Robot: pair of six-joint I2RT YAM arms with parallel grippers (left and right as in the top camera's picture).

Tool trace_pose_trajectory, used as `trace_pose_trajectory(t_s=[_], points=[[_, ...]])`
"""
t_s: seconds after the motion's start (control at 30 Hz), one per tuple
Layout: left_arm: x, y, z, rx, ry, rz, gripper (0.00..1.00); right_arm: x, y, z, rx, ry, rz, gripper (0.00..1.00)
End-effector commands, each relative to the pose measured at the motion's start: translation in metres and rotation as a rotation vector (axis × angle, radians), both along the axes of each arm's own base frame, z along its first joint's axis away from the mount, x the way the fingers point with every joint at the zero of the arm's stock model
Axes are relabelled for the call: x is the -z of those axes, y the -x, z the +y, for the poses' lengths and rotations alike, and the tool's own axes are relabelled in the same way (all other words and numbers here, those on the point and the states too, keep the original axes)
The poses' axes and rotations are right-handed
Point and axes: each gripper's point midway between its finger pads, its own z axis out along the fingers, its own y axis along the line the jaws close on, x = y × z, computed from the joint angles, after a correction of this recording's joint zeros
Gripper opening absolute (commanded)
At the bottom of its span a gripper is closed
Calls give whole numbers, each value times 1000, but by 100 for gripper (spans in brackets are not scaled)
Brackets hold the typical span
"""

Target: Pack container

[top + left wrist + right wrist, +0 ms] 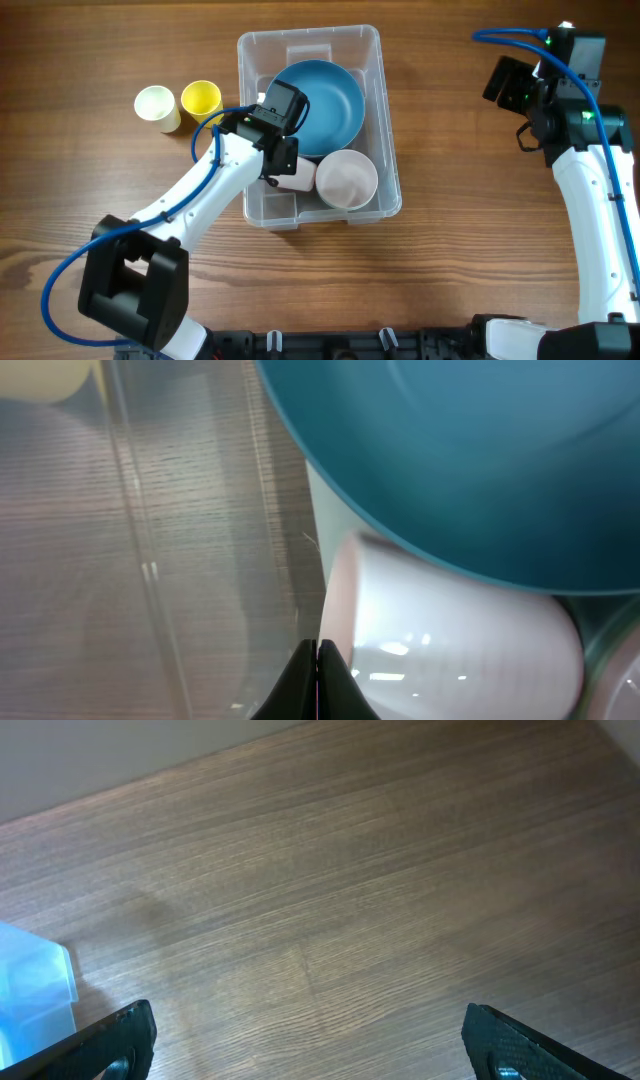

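Note:
The container (pixel 306 38), a clear rectangular bin, sits mid-table. Inside it a blue bowl (pixel 330 100) leans at the back, a pale pink bowl (pixel 347 179) stands at the front right, and a pale pink cup (pixel 301 176) lies on its side beside it. My left gripper (pixel 274 177) reaches down into the bin's left front part. In the left wrist view it (pixel 318 658) is shut with nothing between the fingers, its tip at the pink cup's (pixel 450 645) rim, under the blue bowl (pixel 470 450). My right gripper (pixel 505 85) hovers far right, open (pixel 310 1040) over bare wood.
A yellow cup (pixel 201 99) and a cream cup (pixel 156 106) stand on the table left of the container. The bin's clear left wall (pixel 135 510) runs close beside my left fingers. A corner of the bin (pixel 35 985) shows at the left of the right wrist view.

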Motion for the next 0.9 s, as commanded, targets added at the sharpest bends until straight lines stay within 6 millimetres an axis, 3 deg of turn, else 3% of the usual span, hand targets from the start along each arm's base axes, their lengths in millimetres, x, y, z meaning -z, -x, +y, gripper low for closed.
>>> trace_pose_trajectory(t_s=[0.0, 0.5, 0.87], points=[[-5, -5, -3, -5, -3, -20, 4, -2, -2, -2, 16, 2, -7, 100], [-6, -5, -3, -4, -2, -22, 4, -2, -2, -2, 16, 2, -7, 100], [-37, -6, -6, 0, 50, -96, 4, -2, -2, -2, 16, 2, -7, 100]])
